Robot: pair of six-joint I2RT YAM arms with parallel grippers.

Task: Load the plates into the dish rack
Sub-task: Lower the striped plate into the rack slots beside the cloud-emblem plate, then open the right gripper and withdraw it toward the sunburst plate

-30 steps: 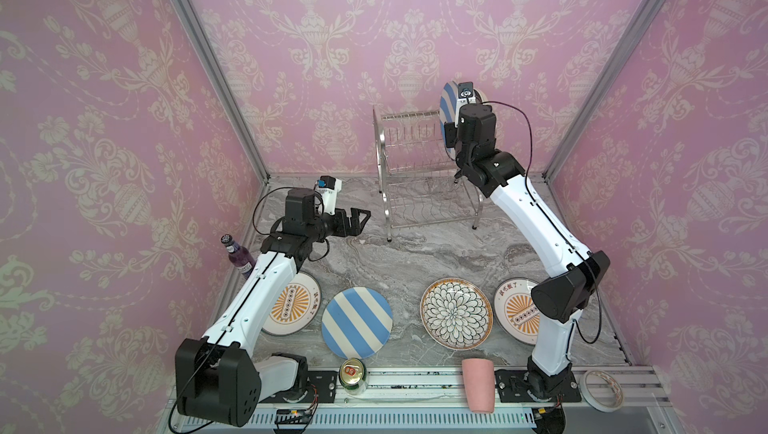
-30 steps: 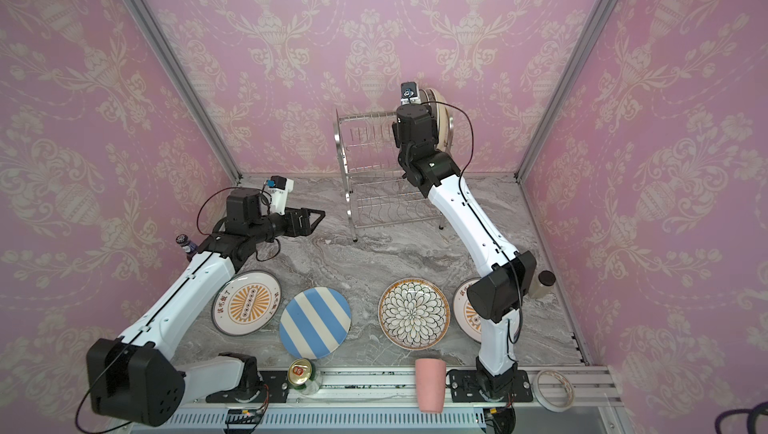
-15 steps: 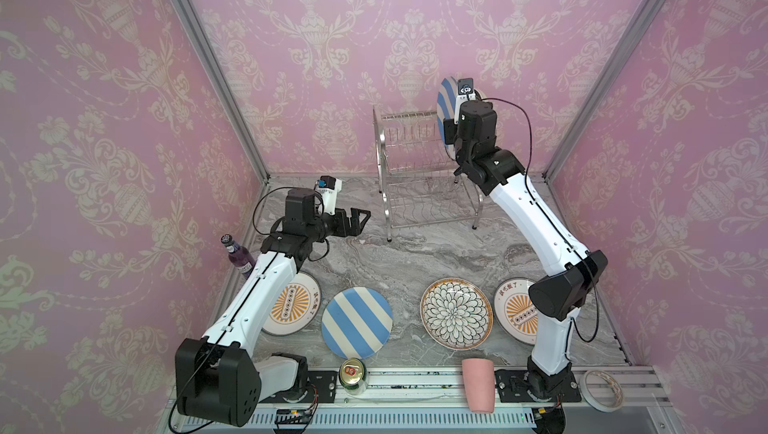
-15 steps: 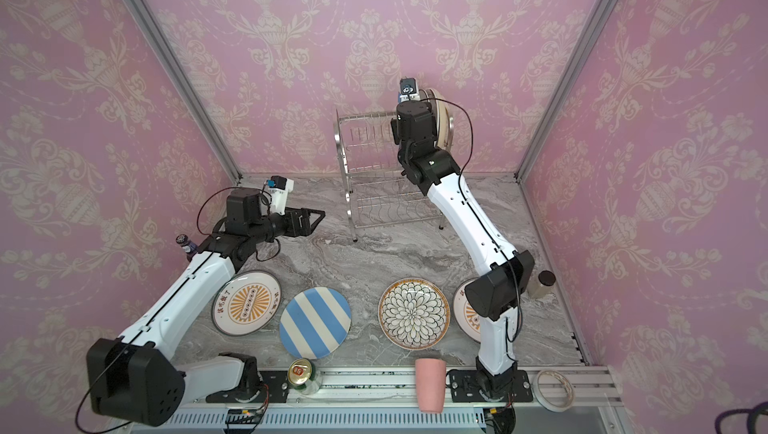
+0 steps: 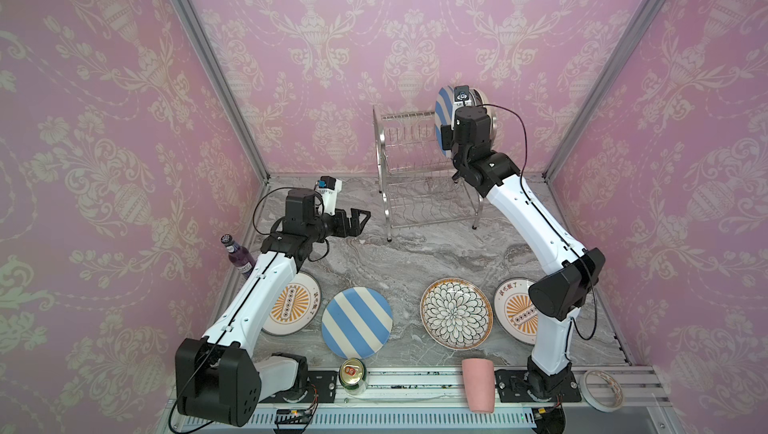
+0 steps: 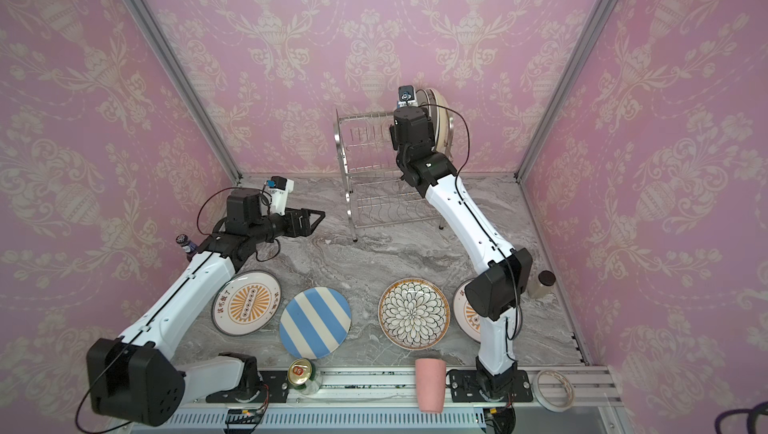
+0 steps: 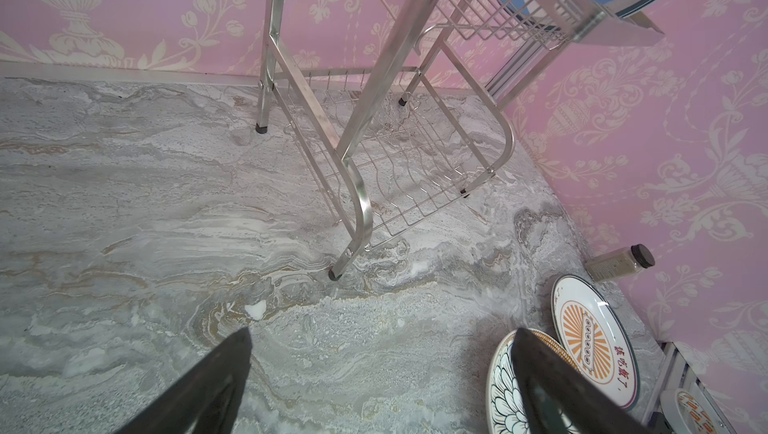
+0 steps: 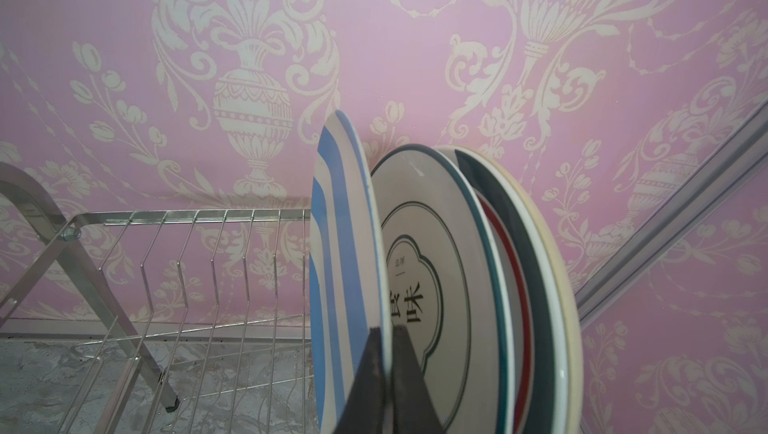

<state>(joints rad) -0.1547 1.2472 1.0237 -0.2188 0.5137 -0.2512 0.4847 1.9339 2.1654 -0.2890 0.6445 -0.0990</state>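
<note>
Four round plates (image 5: 357,322) on veined tabletop (image 5: 415,253)

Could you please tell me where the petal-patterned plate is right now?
In both top views the petal-patterned plate lies flat near the front, right of centre, between the flat blue-striped plate and an orange-sunburst plate.

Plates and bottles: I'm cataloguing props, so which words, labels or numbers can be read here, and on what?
"该吃饭了": rim of the orange sunburst plate, left wrist view.
"味": cloud-outline plate in the dish rack; the character beside it is partly hidden, the print above too small.
Other sunburst plate: characters too small to be sure.
Can, purple bottle: nothing legible.
</note>
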